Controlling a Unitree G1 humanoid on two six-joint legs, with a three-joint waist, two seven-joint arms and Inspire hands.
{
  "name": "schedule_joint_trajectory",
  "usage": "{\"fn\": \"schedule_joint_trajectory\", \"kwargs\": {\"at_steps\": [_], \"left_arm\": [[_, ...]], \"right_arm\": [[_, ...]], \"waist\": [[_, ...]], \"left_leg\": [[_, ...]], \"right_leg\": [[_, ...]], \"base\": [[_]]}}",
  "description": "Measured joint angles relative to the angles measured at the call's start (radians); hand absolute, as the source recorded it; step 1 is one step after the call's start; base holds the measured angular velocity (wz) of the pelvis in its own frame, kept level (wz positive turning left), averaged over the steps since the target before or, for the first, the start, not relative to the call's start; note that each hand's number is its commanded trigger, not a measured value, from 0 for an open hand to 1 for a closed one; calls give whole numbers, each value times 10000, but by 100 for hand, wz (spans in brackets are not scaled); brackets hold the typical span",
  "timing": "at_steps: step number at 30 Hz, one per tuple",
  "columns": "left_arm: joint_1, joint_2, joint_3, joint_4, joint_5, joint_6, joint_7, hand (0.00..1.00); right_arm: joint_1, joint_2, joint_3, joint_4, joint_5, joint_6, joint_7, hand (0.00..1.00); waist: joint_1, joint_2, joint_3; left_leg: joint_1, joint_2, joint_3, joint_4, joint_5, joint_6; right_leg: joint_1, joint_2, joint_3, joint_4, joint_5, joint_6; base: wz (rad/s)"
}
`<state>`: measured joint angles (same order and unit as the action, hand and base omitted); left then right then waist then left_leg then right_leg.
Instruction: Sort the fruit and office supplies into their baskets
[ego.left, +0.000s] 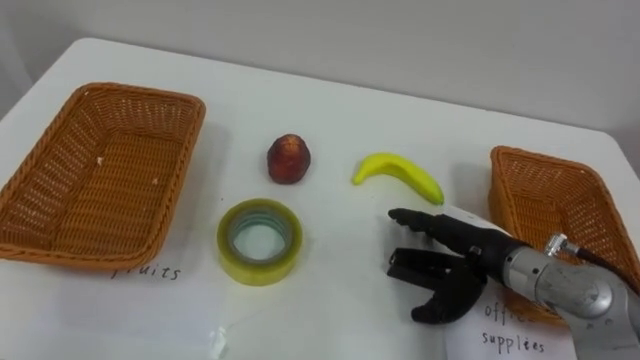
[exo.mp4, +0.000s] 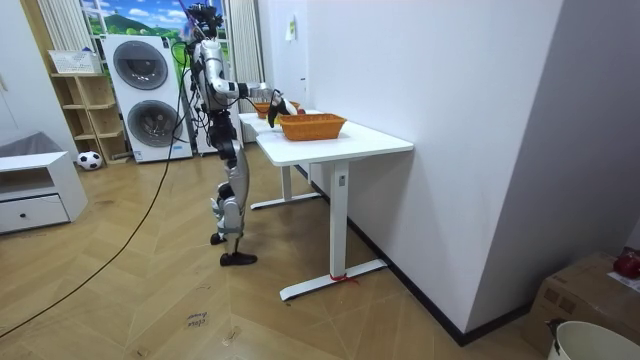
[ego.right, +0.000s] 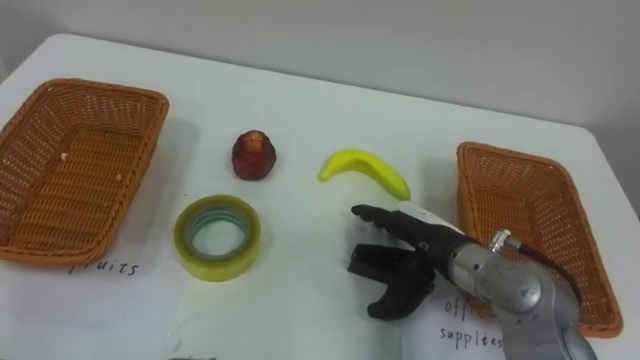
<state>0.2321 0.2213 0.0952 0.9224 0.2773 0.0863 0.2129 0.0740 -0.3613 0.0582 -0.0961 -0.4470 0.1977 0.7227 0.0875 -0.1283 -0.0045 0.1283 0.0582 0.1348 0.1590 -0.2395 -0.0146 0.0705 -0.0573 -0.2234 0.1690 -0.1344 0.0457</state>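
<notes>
- Right hand (ego.left: 462, 268): empty and loosely spread, thumb and fingers pointing left, just above the white table (ego.left: 330, 110) at its near right.
- Banana (ego.left: 398, 172): lies on the table just beyond the right hand, on its far side and slightly left. It is apart from the fingers.
- Banana long axis: runs left to right, with the right end slanting a little nearer. That end is closest to the fingers.
- Tape roll (ego.left: 232, 240): lies flat to the left of the hand, at about the same depth.
- Red fruit (ego.left: 288, 160): sits beyond the tape roll and slightly to its right.
- Left basket (ego.left: 100, 180) and right basket (ego.left: 545, 200): both hold nothing.
- Judgement: the banana is the likeliest target. The fingers must close across its short width, so the hand needs a short reach toward the far side.
</notes>
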Motion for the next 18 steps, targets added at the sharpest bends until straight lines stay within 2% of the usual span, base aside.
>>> {"fn": "schedule_joint_trajectory", "kwargs": {"at_steps": [18], "left_arm": [[-26,-1,-16,0,-105,86,-9,0]], "right_arm": [[17,-3,91,-53,-520,-8,-273,0]], "waist": [[-10,55,49]], "left_leg": [[9,2,12,-66,0,0]], "right_leg": [[-7,2,-29,-14,0,0]], "base": [[0]]}}
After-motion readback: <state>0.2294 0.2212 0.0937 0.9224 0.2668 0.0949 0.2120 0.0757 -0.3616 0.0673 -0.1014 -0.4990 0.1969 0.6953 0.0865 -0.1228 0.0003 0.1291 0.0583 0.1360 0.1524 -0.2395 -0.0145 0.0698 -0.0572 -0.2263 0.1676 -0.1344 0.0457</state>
